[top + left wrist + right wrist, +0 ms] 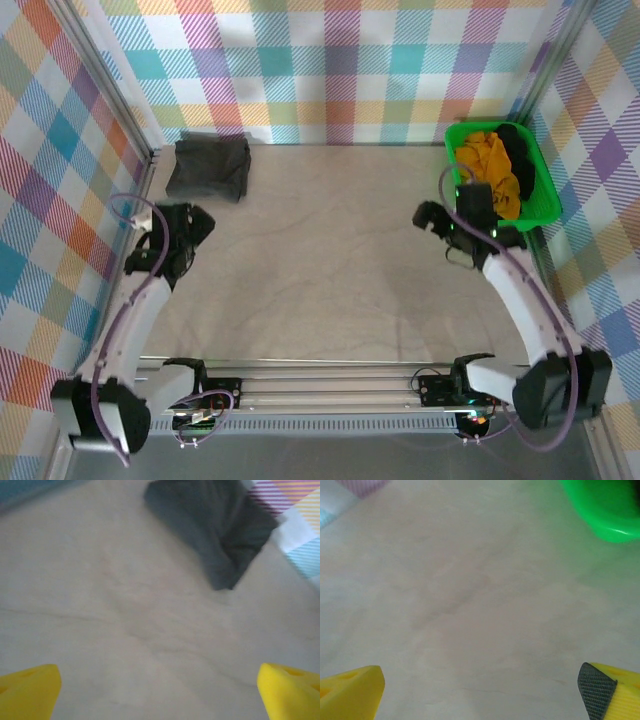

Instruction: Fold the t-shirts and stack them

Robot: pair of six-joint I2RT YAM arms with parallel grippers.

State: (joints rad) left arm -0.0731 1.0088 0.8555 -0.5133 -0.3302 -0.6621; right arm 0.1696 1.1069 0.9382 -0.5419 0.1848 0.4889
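A folded charcoal-black t-shirt [208, 167] lies at the far left of the table, near the back wall; in the left wrist view the same t-shirt [215, 525] sits ahead and to the right. A mustard-yellow t-shirt [487, 160] and a black t-shirt [520, 165] are bunched inside the green basket [455, 140]. My left gripper [183, 218] [160, 695] hovers open just in front of the charcoal shirt, nothing between its yellow fingertips [30, 690]. My right gripper [447, 222] [480, 695] is open and empty over bare table, left of the basket.
The basket's rim [605, 510] shows at the upper right of the right wrist view. Plaid walls and metal frame posts close the table on the left, back and right. The tabletop [330, 260] stretches between the two arms.
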